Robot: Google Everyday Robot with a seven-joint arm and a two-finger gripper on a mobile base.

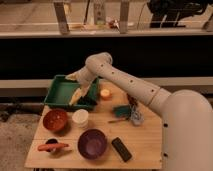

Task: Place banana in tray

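The dark green tray stands at the back left of the wooden table. The pale yellow banana lies slanted over the tray's right part, right at my gripper. The gripper reaches down into the tray's right side from the white arm, which comes in from the lower right. Whether the banana rests on the tray floor or hangs from the gripper is not clear. Another pale piece shows at the tray's far rim.
An orange bowl, a white cup and a purple bowl stand in front of the tray. An orange-red stick lies front left. A black block, a small orange cup and teal items sit to the right.
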